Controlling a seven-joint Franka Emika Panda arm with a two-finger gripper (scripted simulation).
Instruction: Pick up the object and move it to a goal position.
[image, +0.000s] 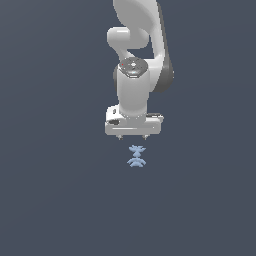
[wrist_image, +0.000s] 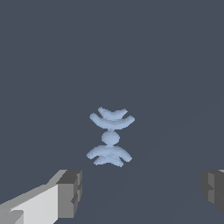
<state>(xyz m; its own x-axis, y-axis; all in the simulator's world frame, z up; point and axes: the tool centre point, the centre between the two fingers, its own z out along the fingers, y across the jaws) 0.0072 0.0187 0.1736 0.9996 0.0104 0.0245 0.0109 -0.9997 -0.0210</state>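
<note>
In the wrist view, a matte grey finger pad (wrist_image: 70, 194) on a white block sits at one side. Next comes the object (wrist_image: 110, 137), a smooth pale-blue piece of stacked curved lobes around a small round middle. The second grey pad (wrist_image: 213, 190) stands far off at the other side, so the jaws are spread wide and hold nothing. The object lies on the plain dark slate worktop (image: 55, 200), ahead of the gap between the pads and nearer the first. In the exterior view, the glossy white gripper (image: 133, 137) hangs just above the object (image: 136, 156), apart from it.
</note>
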